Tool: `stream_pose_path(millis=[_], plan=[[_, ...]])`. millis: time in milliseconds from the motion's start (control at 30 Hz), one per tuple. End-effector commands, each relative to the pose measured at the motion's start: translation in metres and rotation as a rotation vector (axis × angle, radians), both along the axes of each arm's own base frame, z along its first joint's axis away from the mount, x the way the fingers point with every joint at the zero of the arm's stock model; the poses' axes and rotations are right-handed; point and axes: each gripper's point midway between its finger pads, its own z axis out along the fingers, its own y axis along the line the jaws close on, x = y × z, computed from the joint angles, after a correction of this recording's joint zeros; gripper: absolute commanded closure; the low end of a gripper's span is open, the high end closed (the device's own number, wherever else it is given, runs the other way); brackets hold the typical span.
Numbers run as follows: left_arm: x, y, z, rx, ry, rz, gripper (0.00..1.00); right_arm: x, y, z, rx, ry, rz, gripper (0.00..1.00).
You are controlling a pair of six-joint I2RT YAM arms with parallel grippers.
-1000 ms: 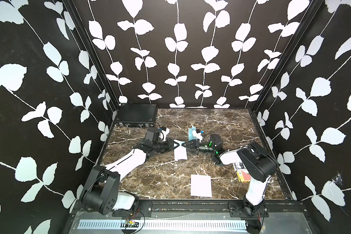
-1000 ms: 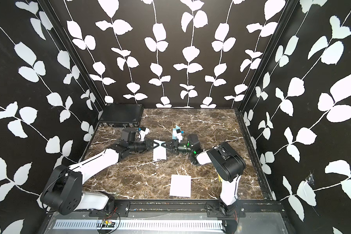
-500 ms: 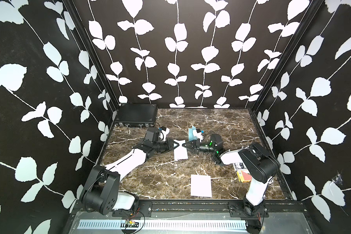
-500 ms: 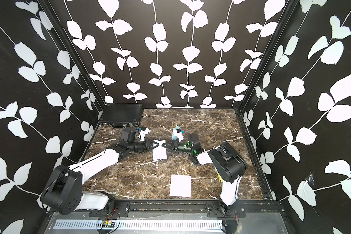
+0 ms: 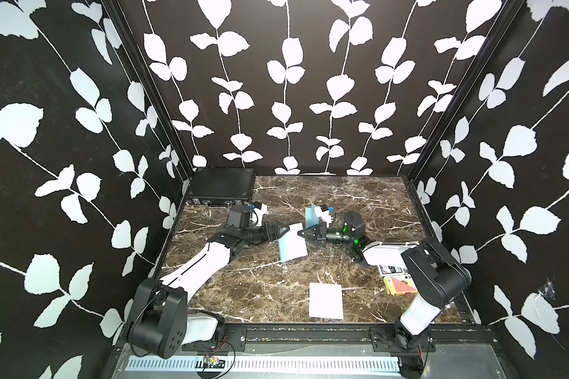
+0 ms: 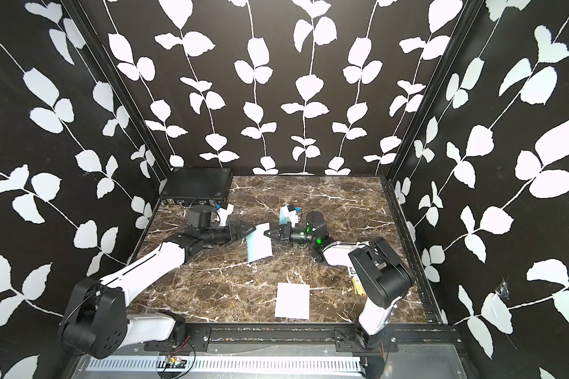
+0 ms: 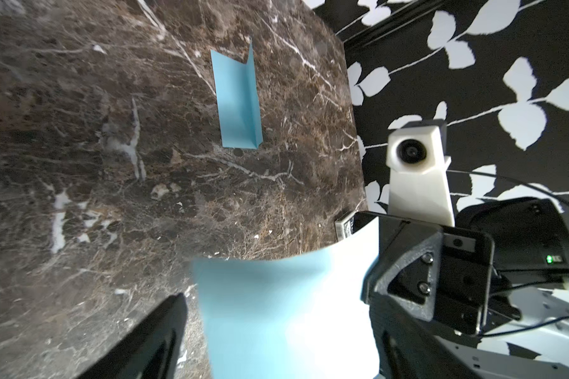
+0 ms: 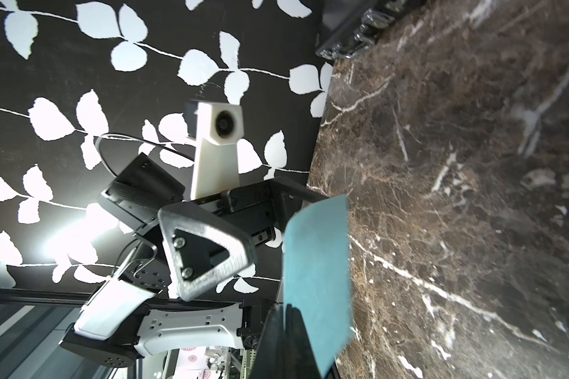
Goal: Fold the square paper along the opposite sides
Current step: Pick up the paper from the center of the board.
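Observation:
The square paper, blue on one face and white on the other, is held curved in the air over mid-table between the two arms. My right gripper is shut on the paper's right edge. In the right wrist view its jaws pinch the blue sheet. My left gripper is open at the opposite edge. In the left wrist view the paper lies loose between the spread jaws of the left gripper.
A second blue paper, folded, stands just behind the right gripper. A white sheet lies flat near the front edge. A black case fills the back left corner. Card boxes sit under the right arm.
My left gripper has opened and let go of the paper's left edge. My right gripper has closed onto the right edge. Both arms stay roughly where they were.

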Motion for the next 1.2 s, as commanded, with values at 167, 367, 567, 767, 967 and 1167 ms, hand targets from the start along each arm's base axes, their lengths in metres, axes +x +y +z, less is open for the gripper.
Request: stream_pose_path(millis=[167, 367, 567, 767, 967, 1167], plan=[[-0.004, -0.012, 0.034, -0.152, -0.072, -0.073, 0.01, 0.005, 0.004, 0.055, 0.092, -0.129, 0.024, 1.00], [-0.006, -0.021, 0.050, -0.254, -0.110, -0.115, 0.02, 0.014, 0.007, 0.055, 0.098, -0.119, 0.000, 1.00], [-0.011, -0.017, 0.054, -0.232, -0.128, -0.114, 0.23, 0.018, 0.000, 0.047, 0.054, -0.111, 0.004, 1.00], [-0.013, -0.017, 0.051, -0.220, -0.121, -0.123, 0.53, 0.017, -0.014, 0.040, -0.036, -0.127, 0.020, 1.00], [-0.012, -0.018, 0.050, -0.216, -0.112, -0.129, 0.69, 0.015, -0.023, 0.057, -0.040, -0.167, 0.038, 1.00], [-0.010, -0.019, 0.046, -0.206, -0.101, -0.126, 0.88, 0.018, -0.024, 0.060, -0.036, -0.172, 0.037, 1.00]])
